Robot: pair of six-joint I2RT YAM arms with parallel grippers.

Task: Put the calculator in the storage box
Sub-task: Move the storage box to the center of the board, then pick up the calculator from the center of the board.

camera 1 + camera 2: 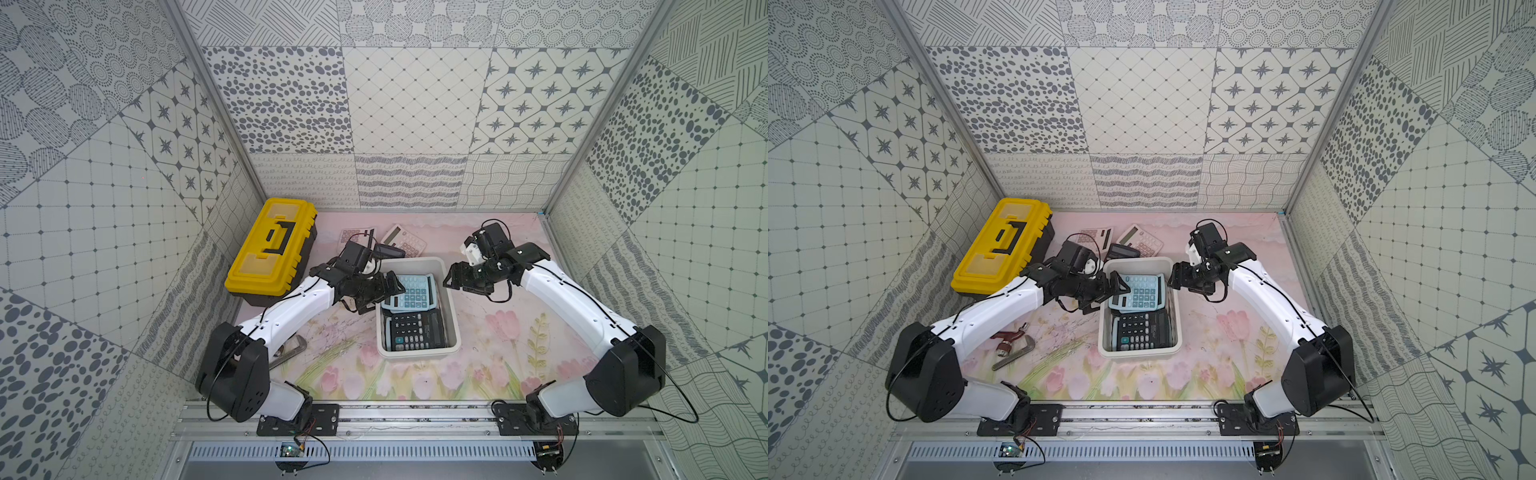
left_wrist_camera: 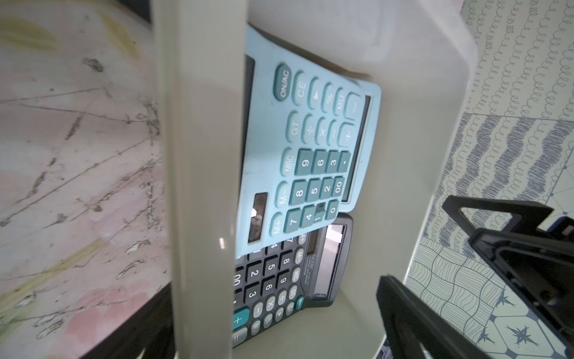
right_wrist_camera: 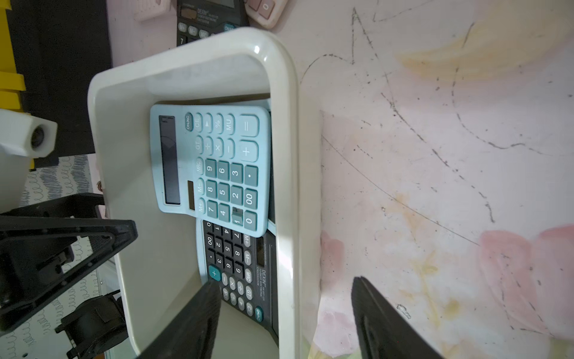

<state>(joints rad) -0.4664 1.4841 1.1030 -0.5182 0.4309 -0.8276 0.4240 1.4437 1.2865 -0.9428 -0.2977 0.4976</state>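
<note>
— Looking for the calculator? The blue calculator (image 1: 411, 293) is inside the white storage box (image 1: 454, 320), keys up, at the box's far end.

— Flat on the bottom?

— No. Its near edge lies over a black Dexin calculator (image 3: 236, 258) that fills the box's near end.

— What about the arms?

— The left gripper (image 1: 1106, 297) is at the box's left wall. Its fingers are spread wide, one over the inside and one outside, and it grips nothing.

— And the other?

— The right gripper (image 3: 285, 281) straddles the box's right rim. One finger (image 3: 192, 320) is over the inside and the other is outside, above the floral mat (image 1: 519, 332). The jaws are well apart with nothing between them but the rim, and I can't see either one pressing on it.

— Anything else near the box?

— Past its far end a pink calculator (image 1: 405, 240) and a second pink calculator (image 1: 353, 235) lie on the mat. A second black calculator (image 1: 388, 250) sits just beside the far wall. Off the box's far-left corner stands a yellow-lidded toolbox (image 1: 270, 245). Off the near-left side lies a pipe wrench (image 1: 1013, 355), well apart from the box.
</note>
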